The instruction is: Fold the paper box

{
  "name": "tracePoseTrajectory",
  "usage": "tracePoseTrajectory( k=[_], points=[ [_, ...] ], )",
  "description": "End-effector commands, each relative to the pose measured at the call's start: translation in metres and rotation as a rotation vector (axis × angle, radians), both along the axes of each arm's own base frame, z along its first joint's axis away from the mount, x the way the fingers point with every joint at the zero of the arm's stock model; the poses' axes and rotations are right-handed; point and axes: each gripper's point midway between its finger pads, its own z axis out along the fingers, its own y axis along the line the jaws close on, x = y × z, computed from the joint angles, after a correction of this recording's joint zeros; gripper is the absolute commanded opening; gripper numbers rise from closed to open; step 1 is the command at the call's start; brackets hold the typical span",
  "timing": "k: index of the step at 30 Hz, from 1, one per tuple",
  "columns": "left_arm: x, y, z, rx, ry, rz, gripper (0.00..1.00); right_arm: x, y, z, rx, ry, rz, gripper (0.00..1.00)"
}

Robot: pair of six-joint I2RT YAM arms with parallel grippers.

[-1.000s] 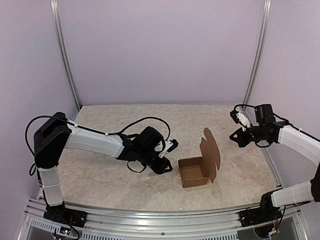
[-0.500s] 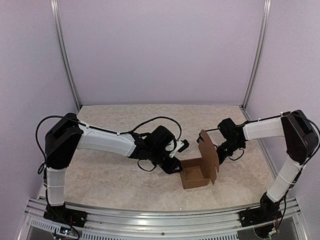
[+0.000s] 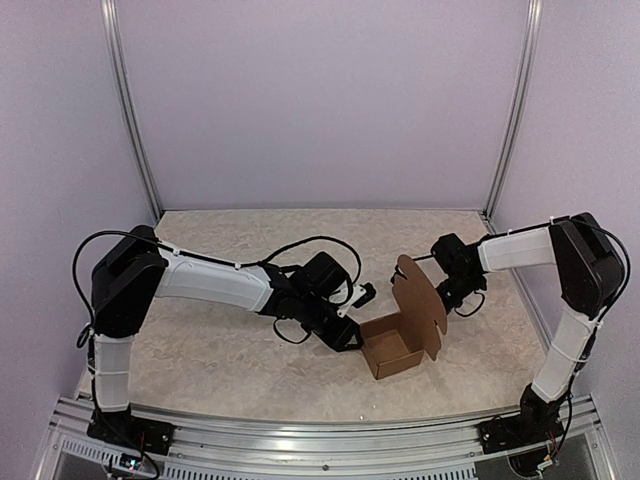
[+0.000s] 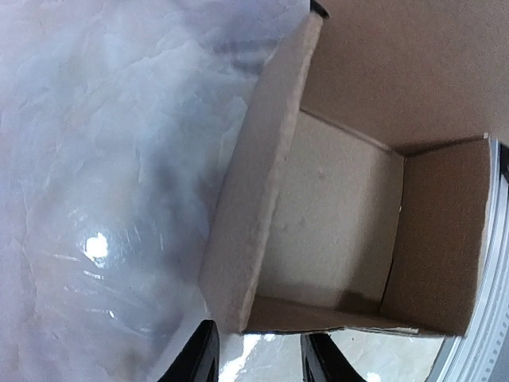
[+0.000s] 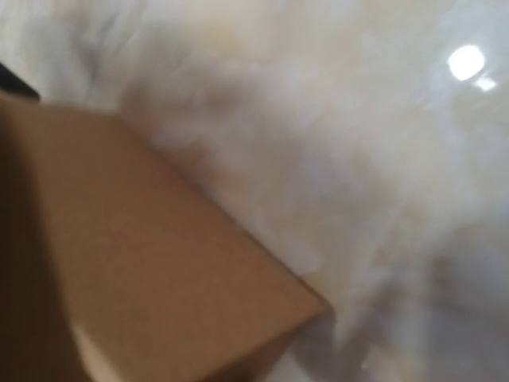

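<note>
Marbled tabletop (image 3: 220, 360) bears the probably light, crease-prone paper box (image 3: 395, 350) front-centre, lid flap (image 3: 420, 295) upright, best pushed near its top edge; left gripper (image 4: 258, 362) parted beside its wall, right gripper (image 3: 452, 288) closed behind that flap.

Through your right wrist camera, the paper box (image 5: 159, 263) fills the lower left as a blurred brown cardboard face, with one corner pointing toward the lower right. Behind it you see the pale marbled table (image 5: 358, 175), soft and out of focus, with a bright glare spot (image 5: 466, 62) at the upper right.
</note>
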Motion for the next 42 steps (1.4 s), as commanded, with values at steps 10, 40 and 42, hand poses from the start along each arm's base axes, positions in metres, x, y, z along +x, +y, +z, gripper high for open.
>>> tracePoseTrajectory(
  k=[10, 40, 42],
  points=[
    [0.008, 0.049, 0.076, 0.009, -0.210, 0.064, 0.66, 0.050, -0.052, 0.063, -0.081, -0.258, -0.151, 0.19],
    [0.046, -0.015, 0.023, -0.080, -0.048, 0.019, 0.38, 0.004, -0.085, 0.171, -0.063, -0.694, -0.099, 0.40],
    [0.047, -0.012, 0.028, -0.072, -0.067, 0.048, 0.44, 0.004, -0.084, 0.176, -0.056, -0.697, -0.100, 0.41]
  ],
)
